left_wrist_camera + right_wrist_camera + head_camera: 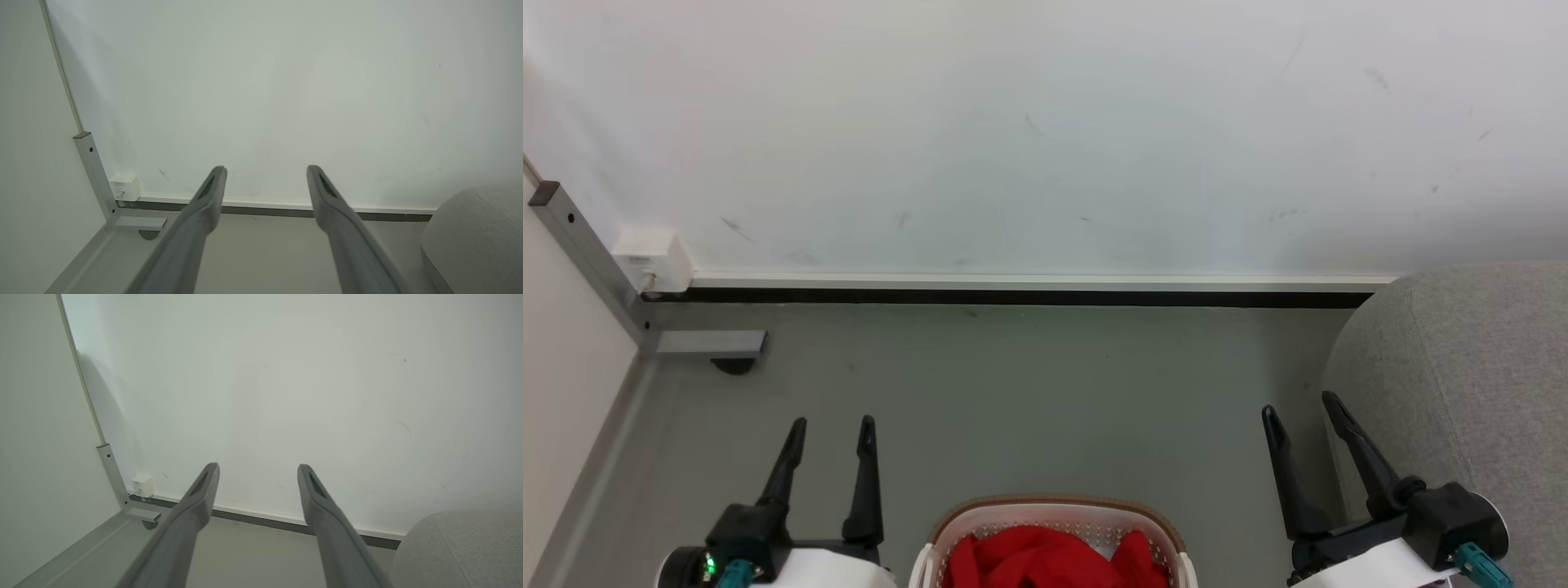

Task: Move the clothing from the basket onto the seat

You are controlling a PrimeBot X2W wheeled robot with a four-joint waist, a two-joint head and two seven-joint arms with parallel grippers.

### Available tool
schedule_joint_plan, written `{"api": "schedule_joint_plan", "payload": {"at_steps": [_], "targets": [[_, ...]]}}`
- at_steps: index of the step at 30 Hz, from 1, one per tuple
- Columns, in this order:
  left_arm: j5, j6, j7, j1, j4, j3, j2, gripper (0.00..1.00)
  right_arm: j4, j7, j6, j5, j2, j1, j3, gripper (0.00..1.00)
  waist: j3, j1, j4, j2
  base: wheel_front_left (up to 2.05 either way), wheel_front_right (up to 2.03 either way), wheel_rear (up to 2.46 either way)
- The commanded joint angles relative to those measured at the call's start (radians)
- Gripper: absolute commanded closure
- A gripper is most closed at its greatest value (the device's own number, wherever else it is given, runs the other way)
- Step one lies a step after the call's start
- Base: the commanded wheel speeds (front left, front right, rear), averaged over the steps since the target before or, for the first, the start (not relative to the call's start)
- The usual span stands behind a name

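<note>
Bright red clothing [1045, 559] lies bunched inside the white perforated basket [1058, 513] with a tan-brown rim, at the bottom middle of the head view. The light grey seat [1470, 384] fills the right side, and its rounded corner shows in the left wrist view [478, 232] and the right wrist view [461, 551]. My left gripper [832, 425] stands open to the left of the basket. My right gripper [1300, 404] stands open to the right of the basket, close beside the seat. Nothing is between either pair of fingers [212, 192] [204, 490].
A white wall with a dark baseboard [1029, 296] runs across ahead. At the left stands a pale panel with a grey metal post [592, 261], a foot bracket [715, 343] and a small white box [654, 257]. Grey floor [1029, 392] lies between basket and wall.
</note>
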State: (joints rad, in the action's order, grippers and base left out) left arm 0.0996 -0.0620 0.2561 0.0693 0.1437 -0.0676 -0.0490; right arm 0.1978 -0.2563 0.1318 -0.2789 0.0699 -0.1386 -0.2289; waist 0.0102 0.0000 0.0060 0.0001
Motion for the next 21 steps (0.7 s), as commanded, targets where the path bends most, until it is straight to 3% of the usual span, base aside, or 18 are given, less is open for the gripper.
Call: {"api": "schedule_joint_plan", "payload": {"at_steps": [1,21], "targets": [[-0.028,0.000,0.007,-0.013,-0.002,0.003,-0.005,0.00,-0.003,-0.006,-0.002,0.023,0.006,-0.006,-0.005,0.00,0.000,0.0000,-0.001,-0.0001,0.00,0.00,0.00],[-0.007,0.011,0.009,-0.009,0.020,0.014,-0.003,0.00,-0.006,-0.008,-0.002,0.016,0.006,-0.011,-0.001,0.00,0.001,0.0000,-0.011,-0.0001,0.00,0.00,0.00]]}}
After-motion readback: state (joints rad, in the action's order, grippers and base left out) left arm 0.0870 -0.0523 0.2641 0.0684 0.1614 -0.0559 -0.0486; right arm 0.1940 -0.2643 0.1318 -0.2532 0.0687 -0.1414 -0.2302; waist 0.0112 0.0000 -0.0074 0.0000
